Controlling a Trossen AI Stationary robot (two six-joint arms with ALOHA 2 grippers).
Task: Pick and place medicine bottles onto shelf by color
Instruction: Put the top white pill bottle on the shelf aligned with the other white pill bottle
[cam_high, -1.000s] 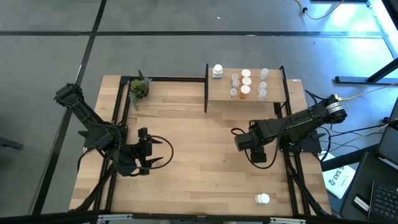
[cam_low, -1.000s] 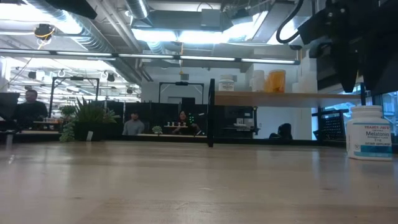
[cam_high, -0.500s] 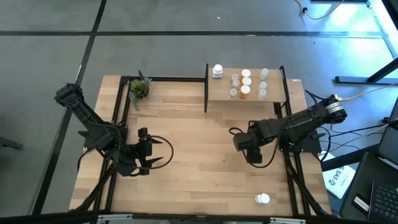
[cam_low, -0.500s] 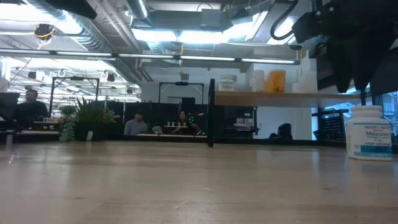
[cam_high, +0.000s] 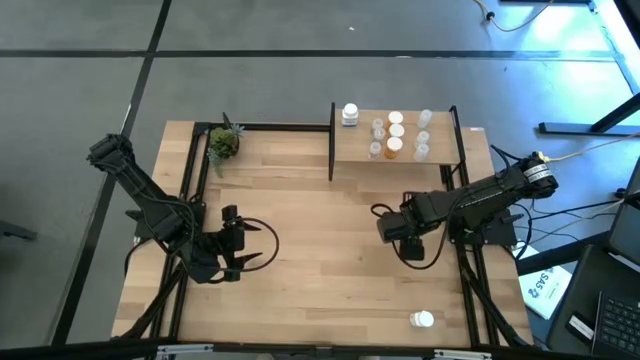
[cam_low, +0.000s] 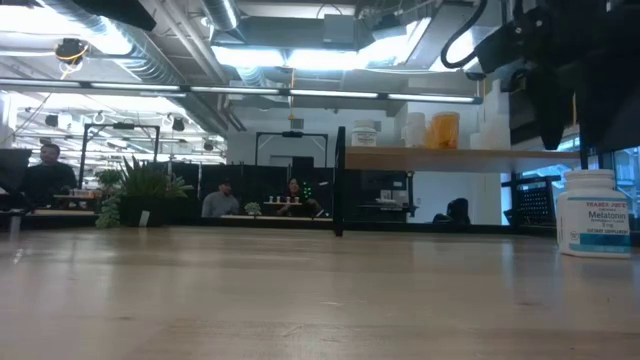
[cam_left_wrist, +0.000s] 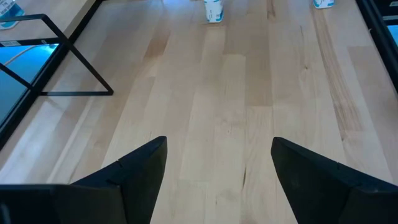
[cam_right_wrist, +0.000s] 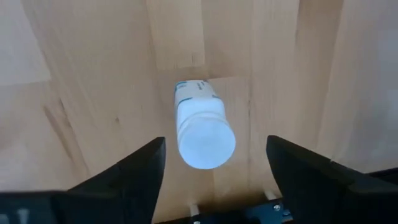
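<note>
The shelf (cam_high: 395, 160) is a small light-wood board held up between black posts. On it stand small bottles. A white one (cam_high: 350, 114) stands alone by the shelf's left end. An orange one (cam_high: 394, 147) with a white cap stands near the middle, among other white-capped bottles (cam_high: 397, 119) and some clear ones (cam_high: 424, 119). Well apart from the shelf, a white bottle (cam_high: 423, 320) sits on the table near its front edge. Another white bottle (cam_right_wrist: 200, 125) with a blue-edged label stands upright on the table.
</note>
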